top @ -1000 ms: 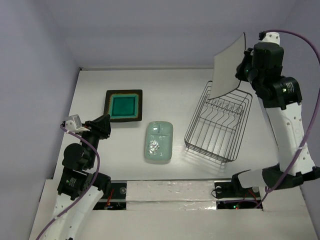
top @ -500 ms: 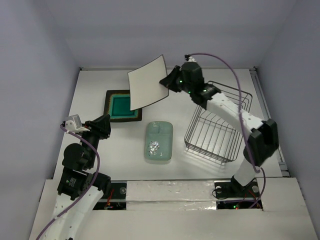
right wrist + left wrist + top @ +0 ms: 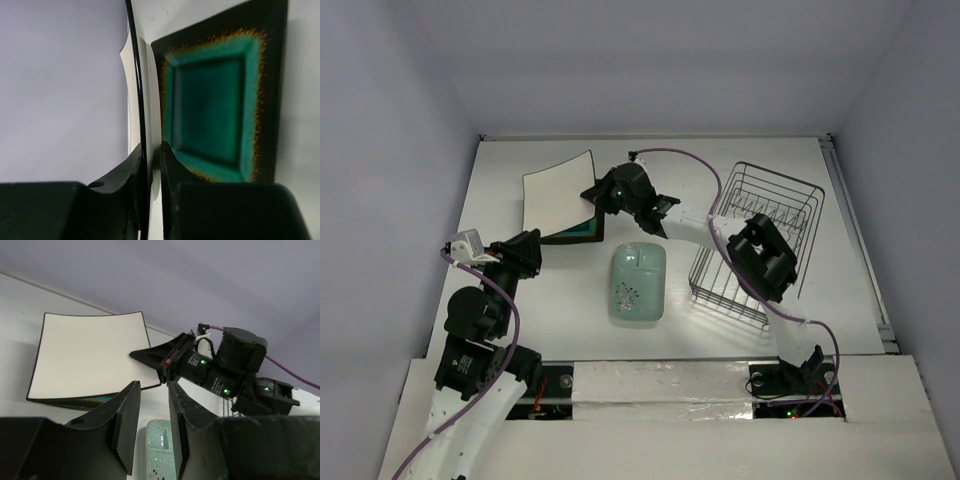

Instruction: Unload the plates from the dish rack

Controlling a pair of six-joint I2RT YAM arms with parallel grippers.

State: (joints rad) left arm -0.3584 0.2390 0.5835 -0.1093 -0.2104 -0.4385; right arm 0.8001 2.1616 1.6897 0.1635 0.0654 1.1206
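Observation:
My right gripper (image 3: 592, 195) is shut on the right edge of the plain white square plate (image 3: 558, 195) and holds it tilted just over the teal-centred dark-rimmed plate (image 3: 582, 232), which it mostly covers. In the right wrist view the white plate (image 3: 139, 100) is edge-on between my fingers, with the teal plate (image 3: 215, 110) behind it. The pale mint-green compartmented plate (image 3: 638, 283) lies flat at the table's middle. The dark wire dish rack (image 3: 760, 245) stands at the right with no plates showing in it. My left gripper (image 3: 525, 250) is open and empty. The black flowered plate is out of view.
The right arm stretches across the table from the rack's front to the back left, passing above the mint plate's far end. Purple-grey walls close off the left, back and right. In the left wrist view the white plate (image 3: 90, 355) and the right gripper (image 3: 155, 357) lie straight ahead.
The right arm has carried the white plate from above the rack leftward and down, to just over the teal plate. The left arm has not moved.

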